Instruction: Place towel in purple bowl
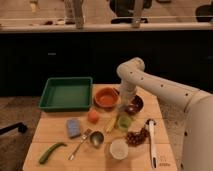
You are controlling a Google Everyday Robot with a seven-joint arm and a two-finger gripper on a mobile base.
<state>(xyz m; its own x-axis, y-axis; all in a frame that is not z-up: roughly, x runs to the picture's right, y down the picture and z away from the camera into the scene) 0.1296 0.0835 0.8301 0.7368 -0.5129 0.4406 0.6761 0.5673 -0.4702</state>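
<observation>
On the wooden table point(55, 131), note the gripper point(125, 103) clenched, hanging just above the purple bowl point(134, 105), beside the orange bowl point(106, 97). You cannot see the towel; it is probably pinched there, poised for release.

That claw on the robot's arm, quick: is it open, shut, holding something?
Gripper: shut, hanging low between the orange bowl and the purple bowl; whether it holds anything cannot be told.
</observation>
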